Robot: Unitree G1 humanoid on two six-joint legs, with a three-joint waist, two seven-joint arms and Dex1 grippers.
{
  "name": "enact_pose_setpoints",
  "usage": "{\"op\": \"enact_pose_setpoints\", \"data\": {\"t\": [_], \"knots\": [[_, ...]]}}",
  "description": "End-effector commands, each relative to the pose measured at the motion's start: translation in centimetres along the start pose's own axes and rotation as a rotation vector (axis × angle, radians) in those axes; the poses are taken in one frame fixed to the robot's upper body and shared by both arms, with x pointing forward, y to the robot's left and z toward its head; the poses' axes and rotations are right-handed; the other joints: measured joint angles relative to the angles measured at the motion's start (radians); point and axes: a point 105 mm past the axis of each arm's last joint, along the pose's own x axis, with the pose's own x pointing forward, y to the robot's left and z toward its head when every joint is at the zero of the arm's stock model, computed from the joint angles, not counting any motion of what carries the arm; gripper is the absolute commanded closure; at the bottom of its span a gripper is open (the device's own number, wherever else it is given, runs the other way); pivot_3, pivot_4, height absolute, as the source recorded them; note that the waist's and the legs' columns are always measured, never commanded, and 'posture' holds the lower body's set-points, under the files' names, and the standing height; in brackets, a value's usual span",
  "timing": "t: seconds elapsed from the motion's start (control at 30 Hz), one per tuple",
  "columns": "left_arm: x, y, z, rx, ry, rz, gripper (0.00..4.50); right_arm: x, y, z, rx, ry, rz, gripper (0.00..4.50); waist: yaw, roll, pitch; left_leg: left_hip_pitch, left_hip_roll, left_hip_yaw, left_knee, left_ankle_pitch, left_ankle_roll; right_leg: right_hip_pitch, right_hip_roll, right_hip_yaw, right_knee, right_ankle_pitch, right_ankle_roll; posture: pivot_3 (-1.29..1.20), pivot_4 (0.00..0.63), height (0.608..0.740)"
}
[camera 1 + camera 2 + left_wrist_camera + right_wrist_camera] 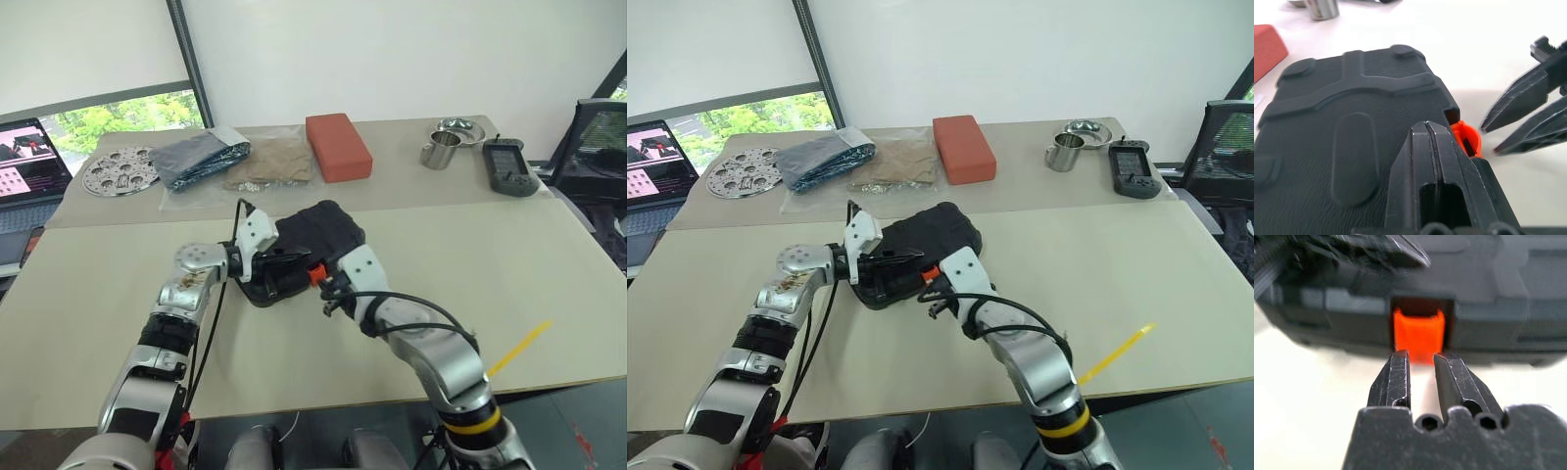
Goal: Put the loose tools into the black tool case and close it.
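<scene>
Case: the black tool case (313,245) lay on the counter (549,264) with its lid down, between my two arms; no loose tools lay beside it, so I judged them already inside.
Latch: the small orange latch (1419,335) sat in its notch on the case's front edge, facing my right gripper; whether it had clicked home I could not tell.
Left gripper: my left gripper (1431,147) was fully closed, fingers pressed together and empty, its tip resting on the lid just beside the latch.
Right gripper: my right gripper (1420,363) stood narrowly parted, holding nothing, its fingertips right at the latch's lower edge, one to each side.
Step in hand: I took this to be the pressing of the latch to lock the case.
Risk, slip: the narrow tips could have slid off the small latch and left it undone.
Risk, shove: a push along the counter could have driven the case back if my left gripper did not hold the lid down.
Risk, lid: a tool sitting proud of its slot might have kept the lid from seating, so the latch would not catch.
</scene>
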Motion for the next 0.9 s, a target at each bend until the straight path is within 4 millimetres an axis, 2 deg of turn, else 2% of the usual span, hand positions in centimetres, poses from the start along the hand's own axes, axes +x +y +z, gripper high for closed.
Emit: {"op": "enact_pose_setpoints", "data": {"t": [0.03,0.1,0.17,0.2,0.27,0.3,0.33,0.4,0.53,0.57,0.67,0.73,0.9], "knots": [[-2.7,0.1,-1.6,-0.056,0.043,0.086,4.50,-2.2,-1.4,1.9,-0.073,-0.143,0.063,3.48,-0.005,0.000,0.000,0.000,0.000,0.000,0.000,0.000,0.000,0.000,0.001,0.000,0.000,0.000,0.000,0.00,0.150,0.740],[-3.8,0.0,-1.2,-0.050,0.020,0.129,4.50,-2.9,-2.5,1.5,-0.104,-0.155,0.080,3.48,-0.005,-0.001,0.001,0.001,0.001,0.000,-0.001,0.000,-0.001,0.000,0.003,0.001,-0.001,0.000,0.000,0.00,0.150,0.740],[-5.9,-0.3,-1.0,-0.043,-0.006,0.207,4.50,-4.0,-3.9,0.8,-0.101,-0.151,0.116,3.48,-0.004,-0.001,0.001,0.001,0.001,0.000,-0.002,-0.001,-0.001,0.000,0.003,0.001,-0.001,0.000,0.000,0.00,0.150,0.740],[-7.0,-0.3,-0.9,-0.050,-0.020,0.250,4.50,-4.4,-4.7,0.6,-0.088,-0.153,0.119,3.07,-0.004,-0.001,0.002,0.001,0.001,0.000,-0.002,-0.001,-0.001,0.000,0.003,0.001,-0.002,0.000,0.000,0.00,0.150,0.740],[-8.6,-0.6,-0.8,-0.068,-0.029,0.308,4.50,-4.9,-5.6,0.1,-0.069,-0.167,0.131,2.78,0.001,-0.005,0.004,0.001,0.001,0.000,-0.002,-0.001,-0.001,0.000,0.002,0.001,-0.002,0.000,0.000,0.00,0.150,0.740],[-9.8,-1.0,-0.8,-0.071,-0.024,0.340,3.99,-5.3,-6.2,-0.3,-0.062,-0.179,0.141,2.44,0.005,-0.006,0.004,0.001,0.002,-0.001,-0.002,-0.001,-0.001,0.001,0.002,0.001,-0.003,0.000,0.000,0.00,0.150,0.740],[-10.5,-1.3,-0.7,-0.073,-0.018,0.359,3.82,-5.6,-6.6,-0.7,-0.059,-0.187,0.147,2.07,0.005,-0.005,0.005,0.001,0.001,-0.001,-0.002,-0.001,-0.001,0.001,0.001,0.000,-0.003,0.000,0.000,0.00,0.150,0.740],[-11.8,-2.4,-1.2,-0.085,0.009,0.383,3.13,-6.3,-7.4,-1.7,-0.047,-0.192,0.156,1.39,0.006,-0.005,0.005,0.002,0.001,0.000,-0.003,-0.001,0.000,0.003,-0.002,0.000,-0.004,0.000,0.000,0.00,0.150,0.740],[-14.0,-5.0,-3.9,-0.098,0.118,0.419,1.83,-7.8,-9.4,-4.1,-0.021,-0.194,0.140,0.16,0.013,-0.004,0.008,0.005,0.000,0.000,-0.004,-0.002,0.001,0.007,-0.006,-0.001,-0.008,0.000,0.000,0.00,0.150,0.740],[-14.4,-5.3,-4.4,-0.107,0.128,0.433,1.48,-8.1,-9.7,-4.5,-0.020,-0.192,0.137,0.00,0.014,-0.005,0.008,0.005,0.000,0.000,-0.006,-0.003,0.002,0.009,-0.006,-0.001,-0.012,0.001,0.001,0.00,0.150,0.740],[-15.3,-5.7,-6.9,-0.108,0.209,0.515,0.42,-9.1,-10.8,-6.0,-0.030,-0.171,0.114,0.00,0.023,-0.005,0.008,0.007,-0.001,0.000,-0.009,-0.003,0.001,0.010,-0.007,-0.001,-0.016,0.002,0.000,0.00,0.150,0.740],[-15.2,-5.9,-7.3,-0.112,0.216,0.522,0.05,-9.6,-11.1,-6.5,-0.032,-0.168,0.105,0.00,0.028,-0.005,0.008,0.007,-0.001,0.000,-0.010,-0.003,0.000,0.010,-0.008,0.000,-0.016,0.002,-0.001,0.00,0.150,0.740],[-14.8,-6.0,-7.5,-0.093,0.232,0.501,0.05,-9.9,-11.4,-6.6,-0.033,-0.178,0.096,0.00,0.030,-0.005,0.008,0.007,0.000,0.000,-0.013,-0.003,0.000,0.009,-0.009,0.001,-0.017,0.003,-0.003,0.00,0.150,0.740]]}}
